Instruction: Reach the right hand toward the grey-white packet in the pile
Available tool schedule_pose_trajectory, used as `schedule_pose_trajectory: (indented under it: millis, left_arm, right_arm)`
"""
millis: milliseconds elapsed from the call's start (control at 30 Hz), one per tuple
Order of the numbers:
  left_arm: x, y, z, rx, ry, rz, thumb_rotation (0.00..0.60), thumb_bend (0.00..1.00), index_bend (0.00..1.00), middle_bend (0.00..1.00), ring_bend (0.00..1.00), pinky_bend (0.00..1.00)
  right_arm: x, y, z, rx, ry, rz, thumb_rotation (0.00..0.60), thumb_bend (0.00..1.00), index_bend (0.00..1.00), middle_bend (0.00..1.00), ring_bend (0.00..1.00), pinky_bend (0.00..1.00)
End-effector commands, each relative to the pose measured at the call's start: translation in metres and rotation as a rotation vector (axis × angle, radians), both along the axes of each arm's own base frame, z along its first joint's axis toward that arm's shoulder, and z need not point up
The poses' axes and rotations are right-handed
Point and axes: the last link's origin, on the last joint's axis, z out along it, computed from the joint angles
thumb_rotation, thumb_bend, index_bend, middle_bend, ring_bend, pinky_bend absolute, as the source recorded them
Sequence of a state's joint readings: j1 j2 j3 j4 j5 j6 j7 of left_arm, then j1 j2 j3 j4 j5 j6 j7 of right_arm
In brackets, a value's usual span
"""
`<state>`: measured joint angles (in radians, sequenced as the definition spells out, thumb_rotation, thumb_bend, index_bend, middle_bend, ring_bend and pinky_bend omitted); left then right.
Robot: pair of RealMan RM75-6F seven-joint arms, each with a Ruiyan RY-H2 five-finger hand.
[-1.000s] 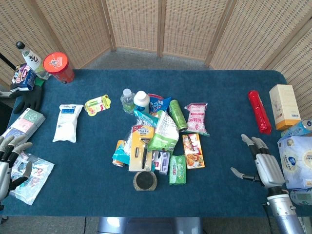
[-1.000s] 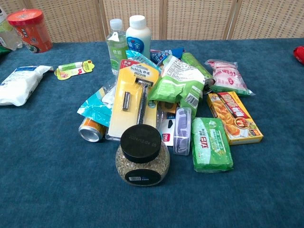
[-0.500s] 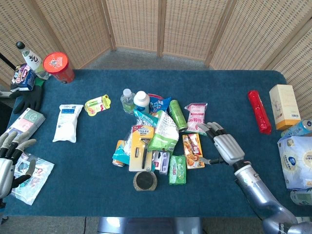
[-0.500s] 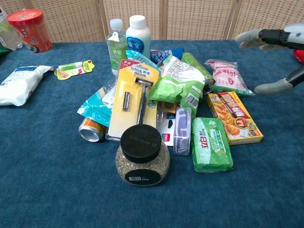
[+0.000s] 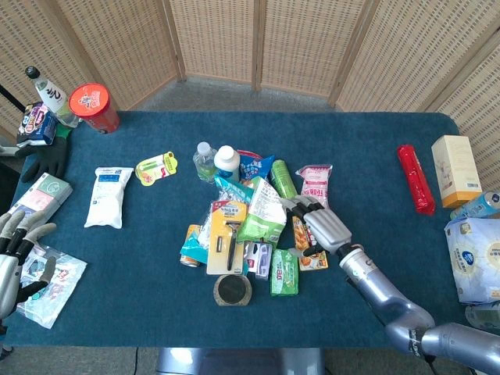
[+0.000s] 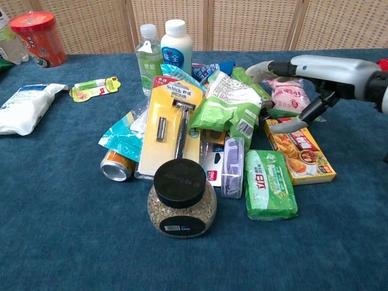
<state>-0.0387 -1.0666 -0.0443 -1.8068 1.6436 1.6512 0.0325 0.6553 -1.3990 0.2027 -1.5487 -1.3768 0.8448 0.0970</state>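
The grey-white packet point(image 5: 258, 258) point(image 6: 232, 165) lies at the pile's near side, between the razor card point(image 6: 173, 124) and the green soap packet point(image 6: 270, 183). My right hand point(image 5: 316, 226) point(image 6: 309, 76) hovers open over the orange box point(image 6: 298, 148), fingers spread and pointing left toward the green-white bag point(image 6: 229, 106). It stands right of and a little behind the grey-white packet and holds nothing. My left hand point(image 5: 16, 250) is held open above the table's left edge, shown only in the head view.
A black-lidded jar point(image 6: 181, 199) stands in front of the pile, and a pink packet point(image 6: 290, 97) lies behind my right hand. A red tube point(image 5: 416, 189) and a carton point(image 5: 456, 170) sit far right. A white bag point(image 5: 108, 195) lies left.
My right hand has swept left from the table's right front corner to the pile's right side, over the orange box. The left hand has barely moved.
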Motion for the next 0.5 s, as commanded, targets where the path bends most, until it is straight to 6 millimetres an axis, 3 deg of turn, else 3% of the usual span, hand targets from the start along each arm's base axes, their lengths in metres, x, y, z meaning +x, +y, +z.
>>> schedule_pose_trajectory:
  millis: [33, 267, 367, 400, 467, 500]
  left_arm:
    - [-0.001, -0.001, 0.001, 0.004, -0.006, 0.002, 0.6, 0.49, 0.23, 0.15, 0.08, 0.0]
    - [-0.008, -0.004, 0.003, 0.01, -0.014, 0.017, 0.6, 0.5, 0.24, 0.15, 0.08, 0.0]
    - [-0.011, -0.006, 0.004, 0.013, -0.018, 0.028, 0.6, 0.49, 0.24, 0.15, 0.07, 0.0]
    - [-0.013, -0.007, 0.005, 0.015, -0.018, 0.033, 0.6, 0.49, 0.24, 0.15, 0.07, 0.0]
    - [-0.015, -0.009, 0.006, 0.02, -0.018, 0.039, 0.6, 0.49, 0.24, 0.14, 0.06, 0.0]
    - [-0.015, -0.01, 0.007, 0.023, -0.019, 0.041, 0.6, 0.49, 0.24, 0.14, 0.06, 0.0]
  right_arm:
    - [0.008, -0.005, -0.012, 0.024, 0.006, 0.009, 0.518, 0.22, 0.0, 0.0, 0.0, 0.0]
    - [0.031, -0.021, -0.028, 0.043, 0.02, 0.04, 0.523, 0.23, 0.0, 0.0, 0.0, 0.0]
    - [0.037, -0.028, -0.032, 0.029, 0.007, 0.037, 0.567, 0.23, 0.0, 0.0, 0.0, 0.03]
    - [0.037, -0.031, -0.034, 0.021, 0.004, 0.033, 0.587, 0.23, 0.0, 0.01, 0.0, 0.08]
    - [0.036, -0.035, -0.035, 0.005, -0.012, 0.019, 0.6, 0.23, 0.07, 0.13, 0.06, 0.27]
    - [0.034, -0.037, -0.035, -0.004, -0.018, 0.014, 0.6, 0.23, 0.14, 0.23, 0.15, 0.4]
